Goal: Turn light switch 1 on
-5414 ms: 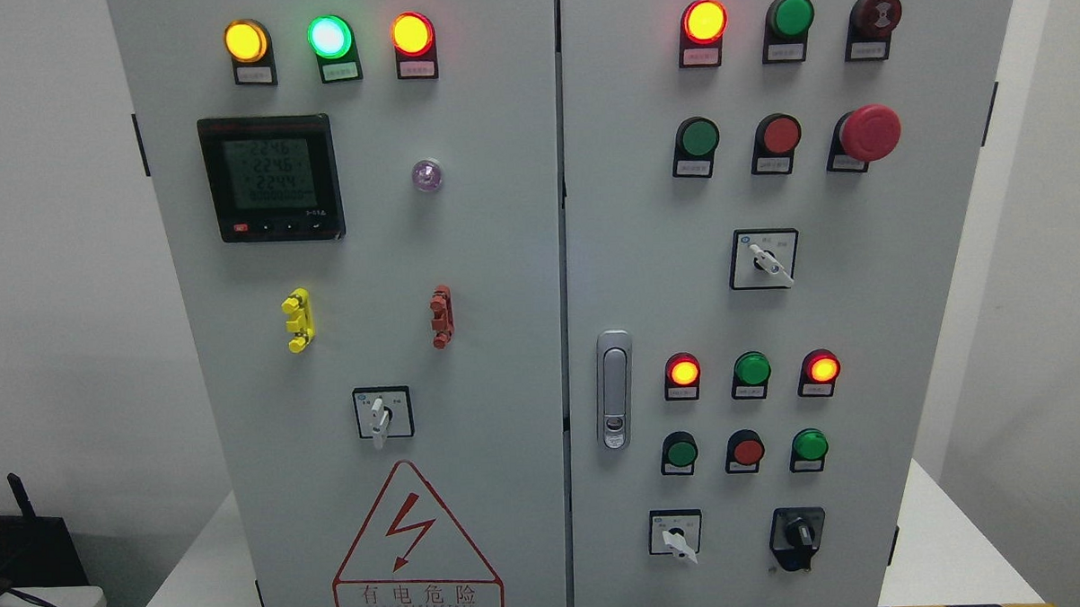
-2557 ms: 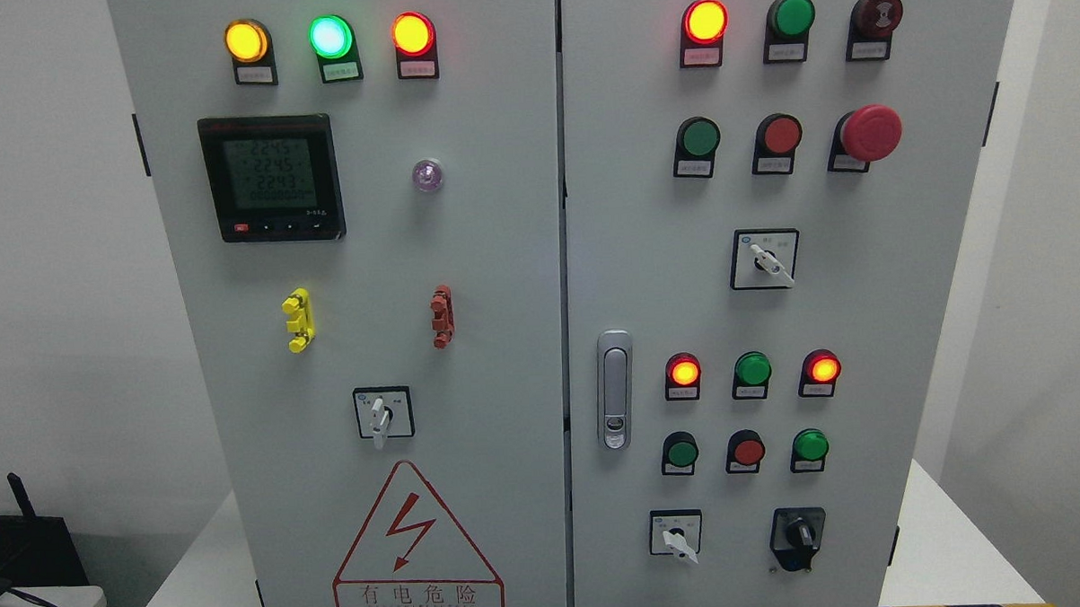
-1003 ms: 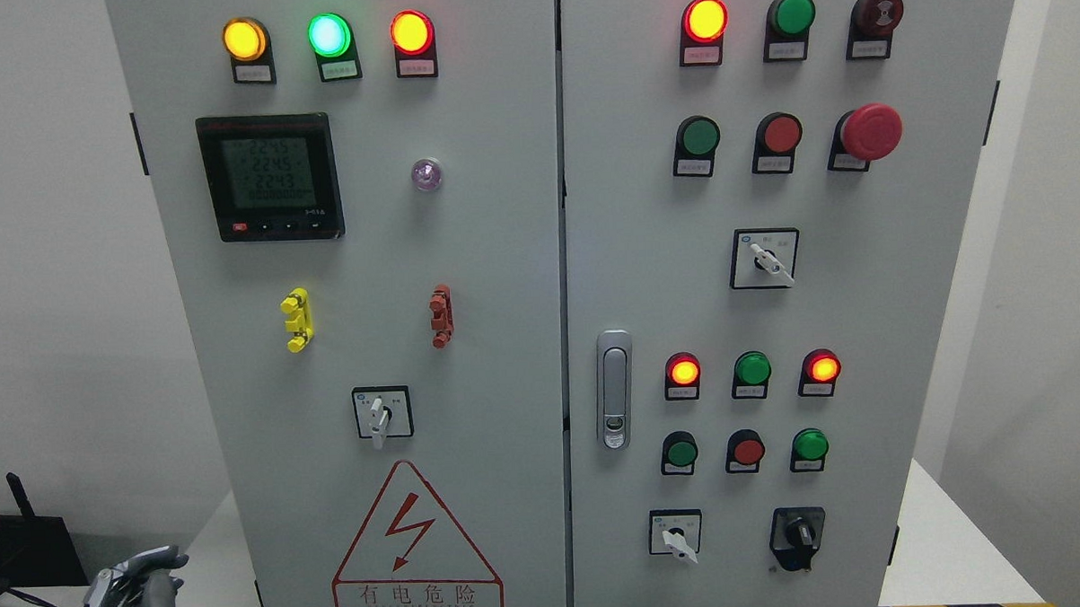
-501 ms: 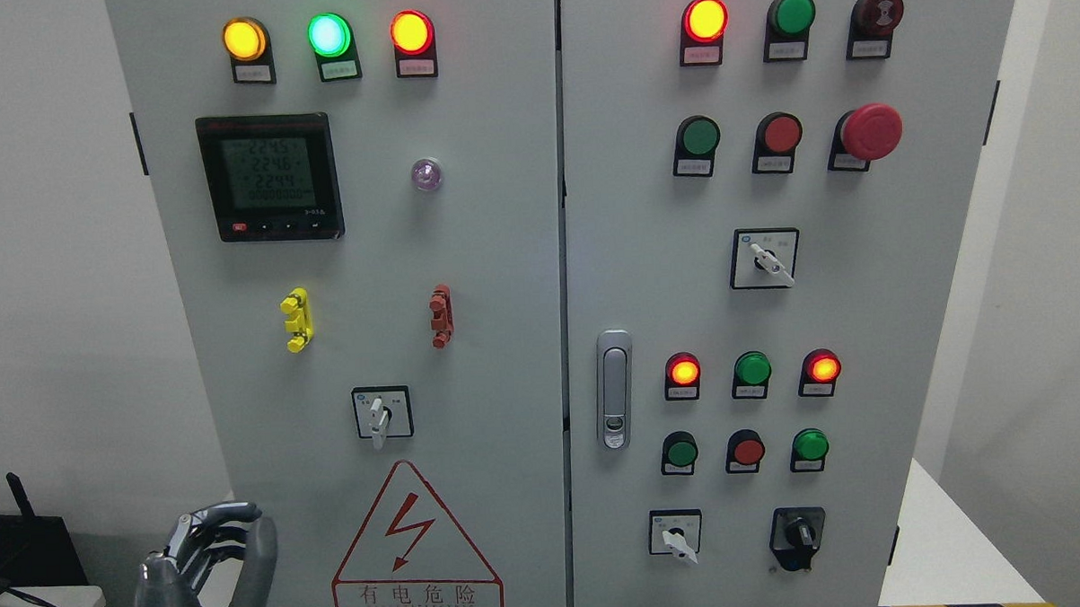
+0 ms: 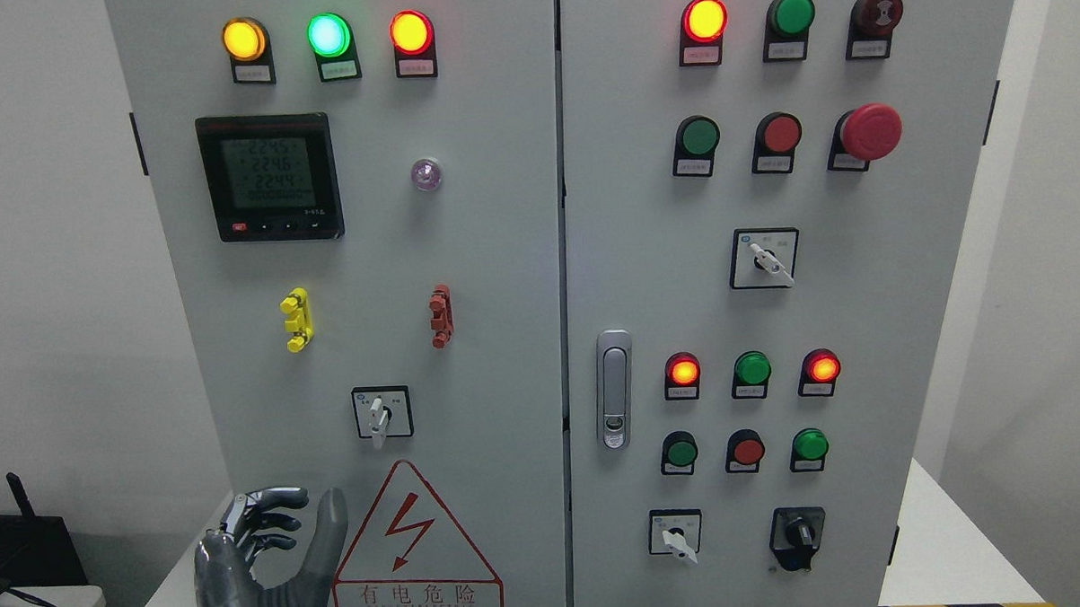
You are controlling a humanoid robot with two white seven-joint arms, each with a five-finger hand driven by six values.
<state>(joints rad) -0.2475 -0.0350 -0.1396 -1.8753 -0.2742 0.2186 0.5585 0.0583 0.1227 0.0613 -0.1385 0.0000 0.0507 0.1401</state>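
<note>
A grey electrical cabinet (image 5: 502, 251) with two doors fills the head view. On its left door a small rotary selector switch (image 5: 382, 413) has its white handle pointing down. My left hand (image 5: 309, 518) is at the lower left, below and left of that switch and beside the red warning triangle (image 5: 414, 546). Its thumb points up, its fingers are loosely bent, and it holds nothing and touches no control. The right door carries three more rotary switches, one (image 5: 764, 260) at mid height, one (image 5: 675, 534) at the bottom and a black one (image 5: 797, 535) beside it. My right hand is out of view.
Lit yellow, green and red lamps (image 5: 328, 35) sit atop the left door above a digital meter (image 5: 270, 177). Yellow (image 5: 296, 319) and red (image 5: 441, 316) clips are at mid height. The right door has push buttons, a red emergency stop (image 5: 869, 132) and a door latch (image 5: 613, 389).
My left hand has come into view from the bottom left and risen up and to the right toward the left door. Lamps and switch handles look unchanged.
</note>
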